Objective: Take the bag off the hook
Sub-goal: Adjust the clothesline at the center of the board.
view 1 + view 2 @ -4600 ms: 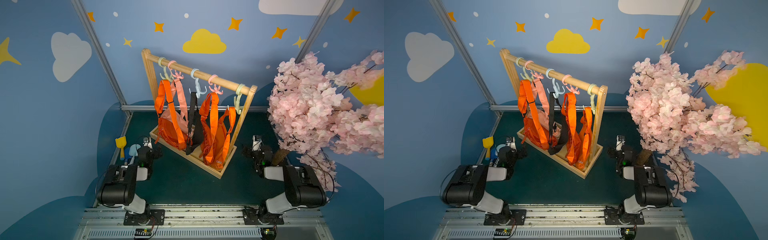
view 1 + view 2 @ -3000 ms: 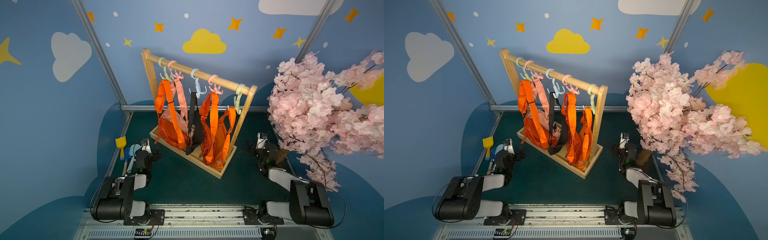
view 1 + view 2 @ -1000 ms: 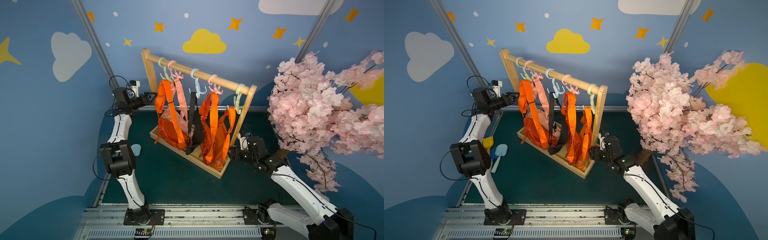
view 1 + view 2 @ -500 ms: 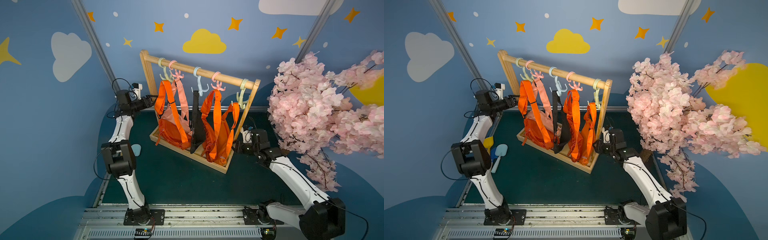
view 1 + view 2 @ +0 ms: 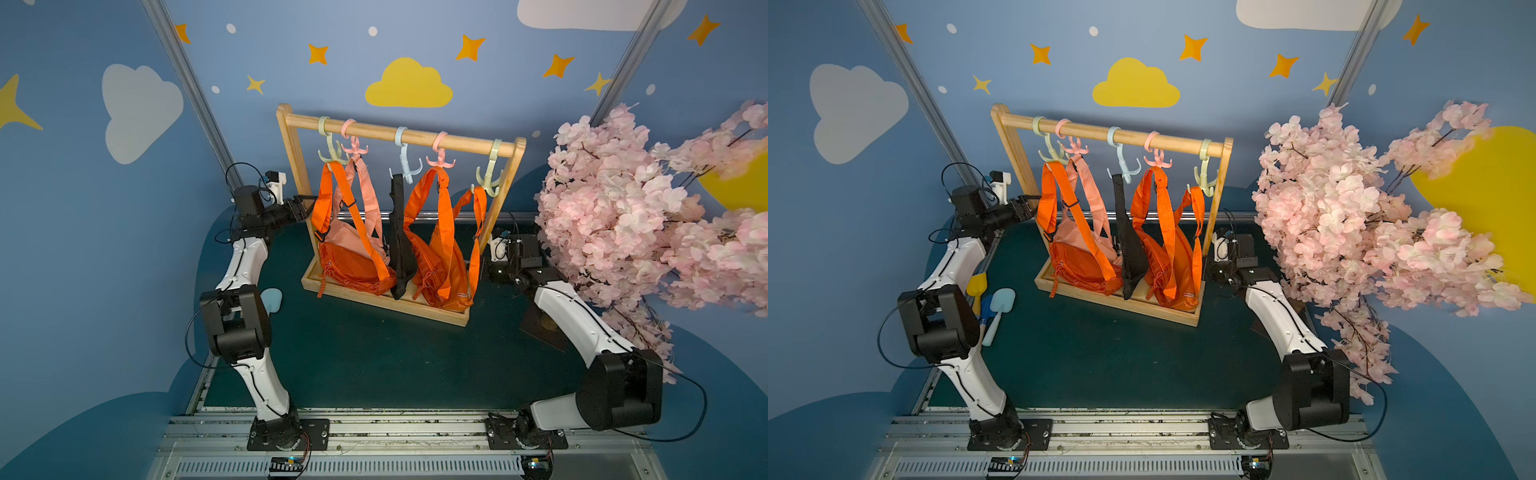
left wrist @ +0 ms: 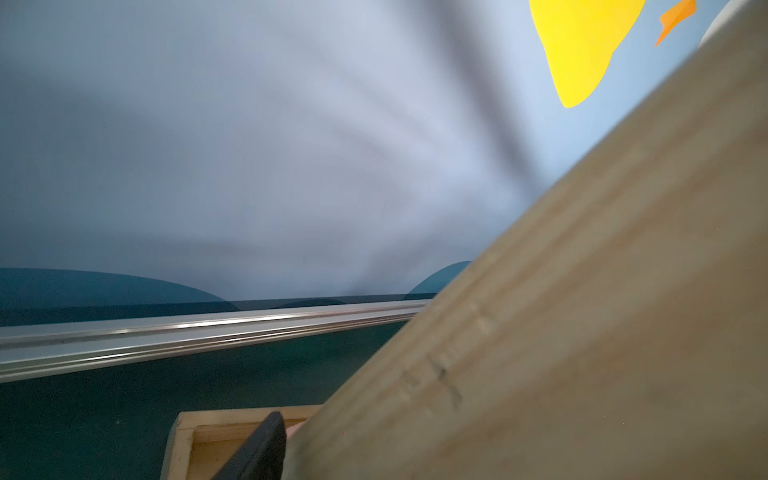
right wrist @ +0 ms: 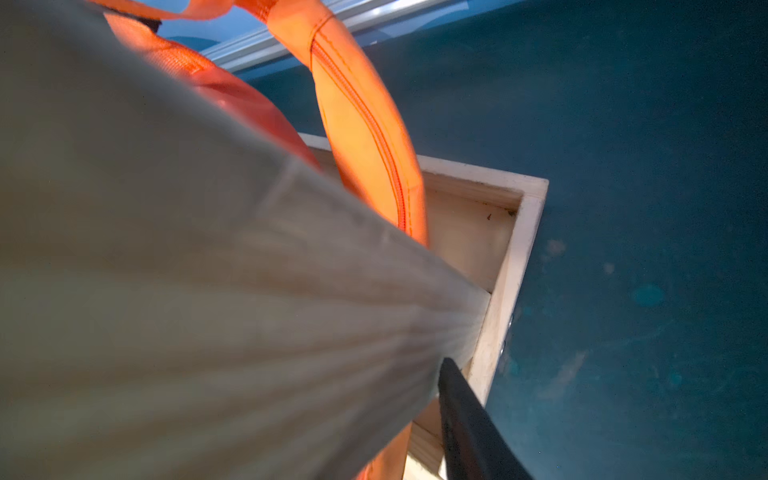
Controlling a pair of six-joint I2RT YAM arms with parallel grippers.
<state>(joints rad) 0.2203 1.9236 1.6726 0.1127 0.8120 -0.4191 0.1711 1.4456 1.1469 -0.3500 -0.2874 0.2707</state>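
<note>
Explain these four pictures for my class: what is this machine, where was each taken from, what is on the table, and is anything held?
Two robot arms stand at the near edge of a table; each ends in a gripper, a two-fingered clamp. Two pictures look down from a twin camera overhead, so they are nearly alike; the other two come from cameras on the arms' wrists, hence the close-ups. On the table stands a wooden rack whose hooks carry orange bags, a pink bag and a black bag; toy shovels lie by the left arm and a blossom tree stands at the right. The left gripper and the right gripper each sit at a rack post, one finger showing beside the wood; whether they squeeze it is unclear. No bag is held.
</note>
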